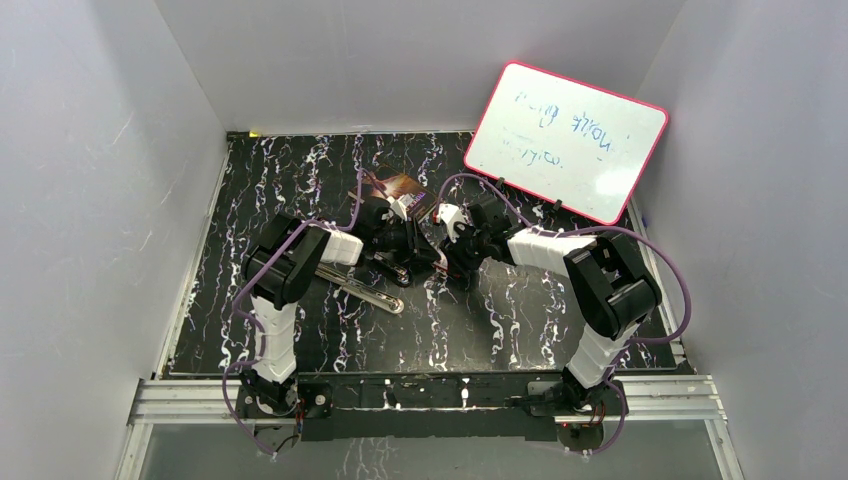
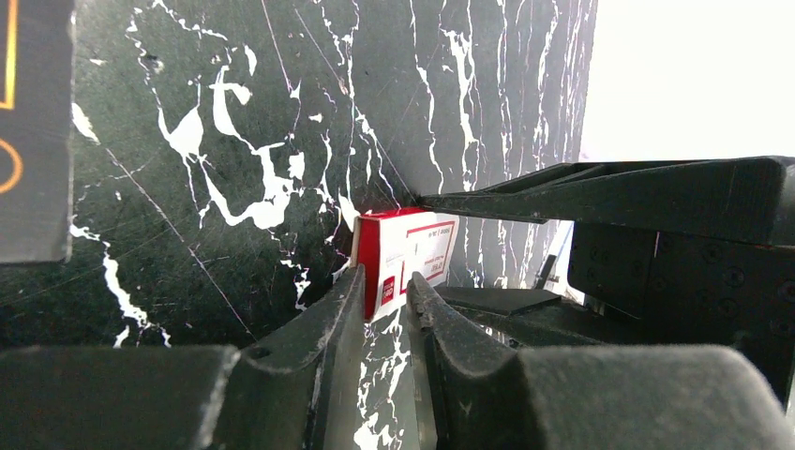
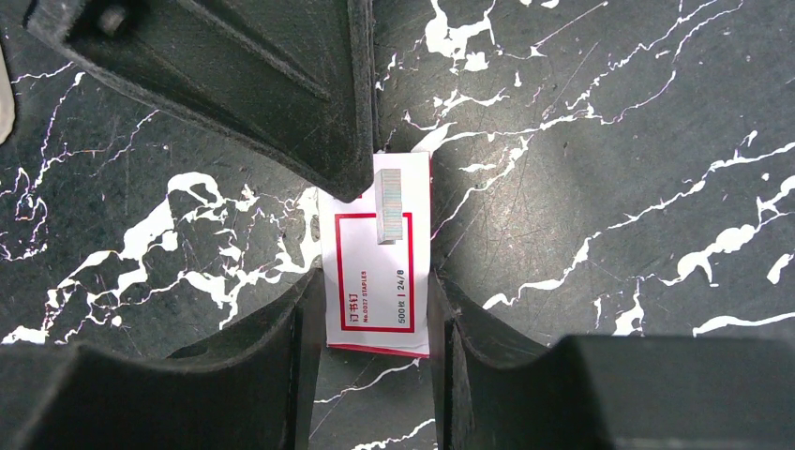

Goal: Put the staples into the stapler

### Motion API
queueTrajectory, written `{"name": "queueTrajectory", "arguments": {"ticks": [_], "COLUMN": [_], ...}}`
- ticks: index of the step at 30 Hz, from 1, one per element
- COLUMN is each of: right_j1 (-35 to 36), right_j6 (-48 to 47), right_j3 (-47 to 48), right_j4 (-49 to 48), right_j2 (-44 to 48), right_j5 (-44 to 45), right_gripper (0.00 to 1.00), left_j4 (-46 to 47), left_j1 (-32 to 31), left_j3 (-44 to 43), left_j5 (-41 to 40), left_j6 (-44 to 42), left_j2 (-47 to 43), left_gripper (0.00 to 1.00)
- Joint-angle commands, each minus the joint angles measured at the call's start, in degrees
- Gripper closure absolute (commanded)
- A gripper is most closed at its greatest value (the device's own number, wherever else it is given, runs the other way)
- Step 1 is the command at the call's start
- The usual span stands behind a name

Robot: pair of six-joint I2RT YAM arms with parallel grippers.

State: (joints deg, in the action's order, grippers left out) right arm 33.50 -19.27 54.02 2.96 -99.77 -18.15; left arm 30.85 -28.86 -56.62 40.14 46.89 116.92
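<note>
On the black marbled table (image 1: 300, 180), near its middle, my two claws meet just beyond the stapler (image 1: 375, 295). It lies long and flat with its silver rail showing, partly under my left arm. My right claw (image 3: 375, 281) has one finger against each long side of the small white-and-red box (image 3: 380, 300), so it holds the box and keeps it from sliding. The box is only light cardboard and I judge that a hard squeeze would crush it. My left claw (image 2: 386, 277) comes from the opposite end with its fingers very narrow. I cannot tell from either wrist view whether they really pinch something. The staples (image 3: 390, 206) show as one short silver-grey strip over the far end of the box, right beside the left fingertip. The long axis of the strip runs the same way as the length of the box, pointing from my right wrist toward my left claw. Whether it rests on the box or is lifted, I cannot say. I expect the strip to be very light, stiff, smooth and slippery, and also brittle, because it can snap into pieces if it is bent. I think it is best taken by its two long flat sides near the middle, with gentle force.
</note>
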Motion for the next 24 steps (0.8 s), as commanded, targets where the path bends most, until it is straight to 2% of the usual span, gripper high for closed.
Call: {"name": "queueTrajectory", "arguments": {"ticks": [1,6,11,15,19,24], "right_j1": [0.77,1.02,1.26,1.24,1.34,1.55], "right_j6": [-0.24,-0.15,-0.16,-0.24,-0.42,-0.67], "right_j3": [1.00,1.08,1.05,0.89,0.83,0.91], "right_j4": [0.25,-0.20,-0.58,-0.71,-1.01,-1.16], "right_j2": [-2.67,-2.66,-2.66,-2.70,-2.57,-2.62], "right_j5": [-0.39,-0.57,-0.42,-0.39,-1.11,-1.53], "right_gripper": [0.65,0.65,0.65,0.64,0.63,0.63], "left_j4": [1.63,1.69,1.81,1.81,2.43,3.20], "left_j1": [-3.39,-3.96,-4.18,-4.15,-4.24,-4.64], "left_j3": [0.20,0.11,0.15,0.02,-0.07,-0.21], "left_j5": [4.61,4.70,4.86,5.05,5.59,6.20], "left_j6": [0.39,0.30,0.30,0.35,0.63,0.91], "left_j2": [0.33,0.54,0.62,0.59,0.66,0.83], "left_gripper": [0.80,0.83,0.92,0.95,0.93,0.84]}}
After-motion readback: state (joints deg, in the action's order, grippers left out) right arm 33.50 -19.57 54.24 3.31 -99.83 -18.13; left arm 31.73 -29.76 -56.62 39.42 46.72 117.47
